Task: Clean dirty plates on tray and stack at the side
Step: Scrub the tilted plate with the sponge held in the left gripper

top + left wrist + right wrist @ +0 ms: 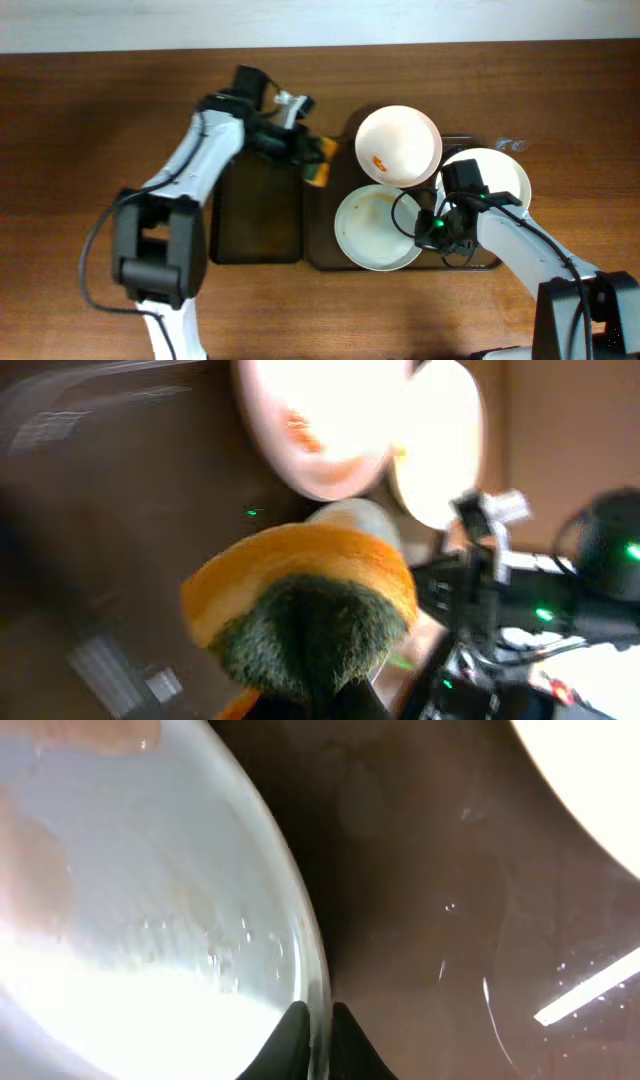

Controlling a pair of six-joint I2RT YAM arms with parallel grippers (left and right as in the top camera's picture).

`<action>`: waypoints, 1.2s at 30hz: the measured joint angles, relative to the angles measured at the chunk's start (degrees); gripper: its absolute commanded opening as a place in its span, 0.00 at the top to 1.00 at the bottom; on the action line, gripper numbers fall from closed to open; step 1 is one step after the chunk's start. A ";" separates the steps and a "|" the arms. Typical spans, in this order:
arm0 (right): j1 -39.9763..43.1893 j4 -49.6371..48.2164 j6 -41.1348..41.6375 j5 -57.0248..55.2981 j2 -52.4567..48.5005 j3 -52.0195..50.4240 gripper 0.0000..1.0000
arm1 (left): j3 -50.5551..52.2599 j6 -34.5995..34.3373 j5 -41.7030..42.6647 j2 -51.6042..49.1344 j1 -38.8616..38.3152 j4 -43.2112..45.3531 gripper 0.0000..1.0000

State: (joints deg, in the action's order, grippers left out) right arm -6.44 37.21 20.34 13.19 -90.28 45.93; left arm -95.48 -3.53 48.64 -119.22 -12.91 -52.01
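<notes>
Closest to my left wrist camera is the orange-and-green sponge [300,600], clamped in the left gripper [308,155] near the left edge of the tray [322,252]. My right gripper [318,1035] pinches the rim of the front plate [370,235], which lies on the tray. Behind it I see the smeared plate [398,140] and the third plate [500,172].
</notes>
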 measured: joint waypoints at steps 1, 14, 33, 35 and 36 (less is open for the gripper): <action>0.00 0.15 0.00 0.00 0.00 0.00 0.86 | -0.33 -0.11 -3.76 0.52 1.31 -2.58 1.00; 0.00 0.61 -0.02 -0.04 0.00 -0.02 0.85 | -0.35 4.17 -5.99 0.94 -0.46 -7.85 1.00; 0.00 0.87 -0.04 -0.20 -0.04 -0.02 0.85 | 14.03 -7.76 -4.48 -1.40 -18.75 19.71 1.00; 0.00 0.87 -0.04 -0.20 -0.04 -0.02 0.85 | 14.14 -8.72 -4.83 -3.21 -18.75 20.31 1.00; 0.00 0.87 -0.04 -0.20 -0.04 -0.02 0.85 | 14.38 -9.62 -5.62 -4.55 -18.75 20.35 1.00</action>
State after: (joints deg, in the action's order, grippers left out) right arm -6.44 38.09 20.29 12.99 -90.32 45.91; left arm -81.10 -13.15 43.03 -123.76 -31.66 -31.66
